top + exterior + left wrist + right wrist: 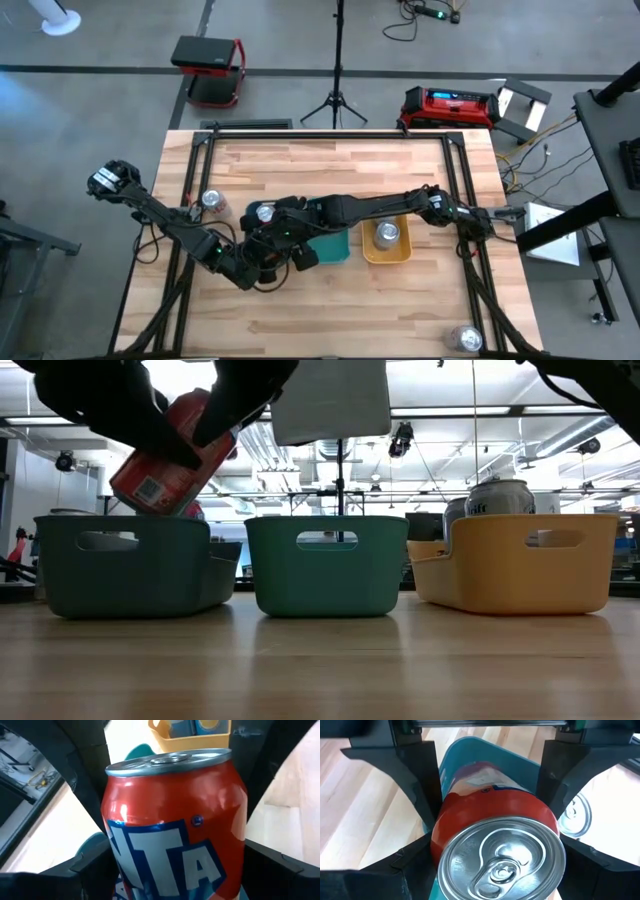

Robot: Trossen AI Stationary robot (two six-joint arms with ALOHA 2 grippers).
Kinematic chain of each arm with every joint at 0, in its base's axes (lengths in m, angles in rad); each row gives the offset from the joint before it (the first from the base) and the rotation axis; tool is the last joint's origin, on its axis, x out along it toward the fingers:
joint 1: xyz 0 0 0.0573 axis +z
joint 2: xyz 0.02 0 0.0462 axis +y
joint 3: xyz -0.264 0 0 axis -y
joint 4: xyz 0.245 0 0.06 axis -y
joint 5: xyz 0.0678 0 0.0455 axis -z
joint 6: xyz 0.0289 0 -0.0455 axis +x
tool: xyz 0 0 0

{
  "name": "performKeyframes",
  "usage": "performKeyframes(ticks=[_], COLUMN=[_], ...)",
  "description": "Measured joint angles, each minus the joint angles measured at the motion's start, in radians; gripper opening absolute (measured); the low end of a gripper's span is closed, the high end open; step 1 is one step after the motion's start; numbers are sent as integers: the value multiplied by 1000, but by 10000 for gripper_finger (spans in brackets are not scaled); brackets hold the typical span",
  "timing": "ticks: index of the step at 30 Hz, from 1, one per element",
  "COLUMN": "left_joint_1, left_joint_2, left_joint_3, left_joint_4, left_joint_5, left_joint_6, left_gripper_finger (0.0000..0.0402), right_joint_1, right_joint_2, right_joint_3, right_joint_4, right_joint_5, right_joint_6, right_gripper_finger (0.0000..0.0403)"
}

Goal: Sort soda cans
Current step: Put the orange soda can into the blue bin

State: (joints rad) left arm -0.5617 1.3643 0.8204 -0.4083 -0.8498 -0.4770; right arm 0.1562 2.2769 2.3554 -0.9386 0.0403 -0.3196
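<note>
Two silver cans sit in the orange tray; others wait on the table. The left gripper and right gripper each grasp a red can above a teal tray.

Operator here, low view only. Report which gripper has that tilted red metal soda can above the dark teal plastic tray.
Observer: The left wrist view shows the left gripper with its fingers shut on a red metal soda can.
Operator: Report the other arm.
Observer: The right gripper is also shut on a red can, above a teal plastic tray. I cannot tell whether it is the same can.
Operator: Name one can outside the trays.
Observer: The high view shows a silver-topped metal can standing on bare wood on the left arm's side.
</note>
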Motion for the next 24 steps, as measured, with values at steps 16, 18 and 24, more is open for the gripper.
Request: performKeyframes(ticks=[16, 18, 24], left_joint_1=[1, 0, -23], left_joint_2=[-2, -2, -8], left_joint_3=[-6, -6, -7], left_joint_4=[24, 22, 26], left_joint_5=[-23, -23, -54], left_joint_6=[4, -1, -21], left_gripper_finger=[286, 286, 286], right_joint_1=[0, 0, 1], right_joint_2=[-1, -1, -23], right_joint_3=[1, 1, 3], right_joint_4=[1, 1, -20], right_joint_5=[-7, 0, 12], right_joint_6=[6, 17, 58], right_gripper_finger=[318, 323, 350])
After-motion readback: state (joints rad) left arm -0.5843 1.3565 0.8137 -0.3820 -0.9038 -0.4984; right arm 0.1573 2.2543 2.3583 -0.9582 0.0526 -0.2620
